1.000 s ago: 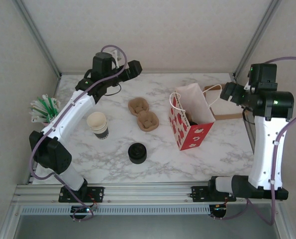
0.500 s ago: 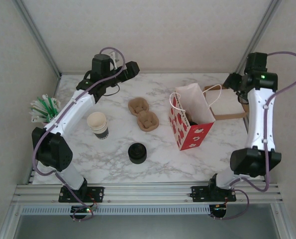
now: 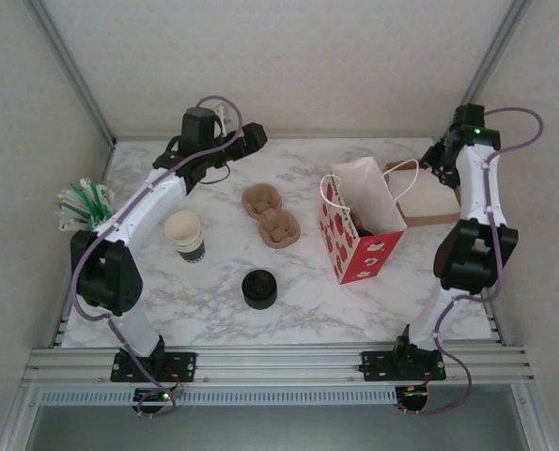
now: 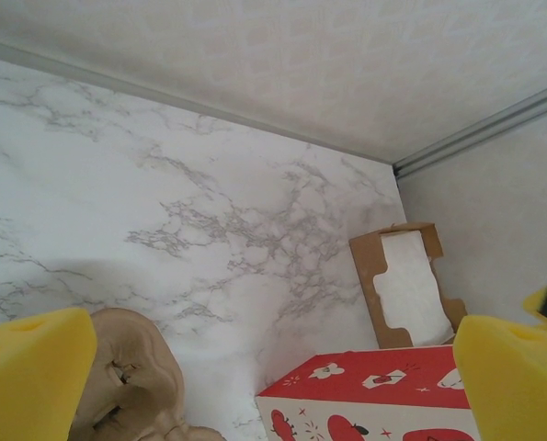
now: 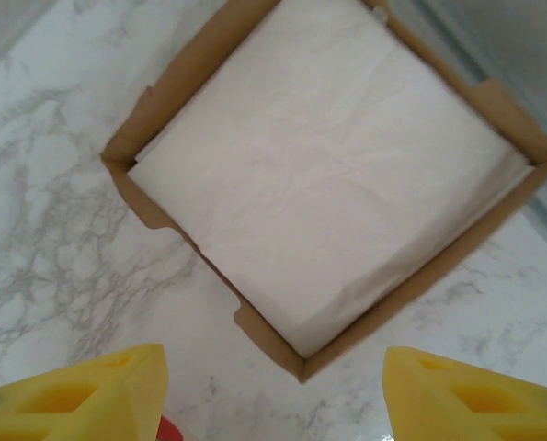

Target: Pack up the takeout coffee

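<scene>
A red-and-white paper bag (image 3: 359, 230) stands open right of the table's middle. Deep in its mouth a dark, lid-like patch (image 3: 353, 225) shows; I cannot tell for sure that it is the takeout coffee. My right gripper (image 3: 438, 156) hangs at the back right over a cardboard tray of white napkins (image 5: 328, 175). Its yellow fingers (image 5: 80, 395) stand apart around the right gripper's (image 5: 273, 390) bare gap. My left gripper (image 3: 251, 139) reaches toward the back wall. In the left wrist view the left gripper (image 4: 273, 367) is open and holds nothing, with the bag's top edge (image 4: 374, 386) below it.
A stack of lidless white cups (image 3: 185, 235) stands at the left, with a short stack of black lids (image 3: 258, 288) in front. One brown pulp two-cup carrier lies mid-table. Green-and-white straws (image 3: 82, 205) sit at the left edge. The napkin tray (image 3: 431, 199) is behind the bag.
My right arm has folded upright, and its gripper has moved lower at the back right corner over the napkin tray. The left arm has shifted slightly rightward.
</scene>
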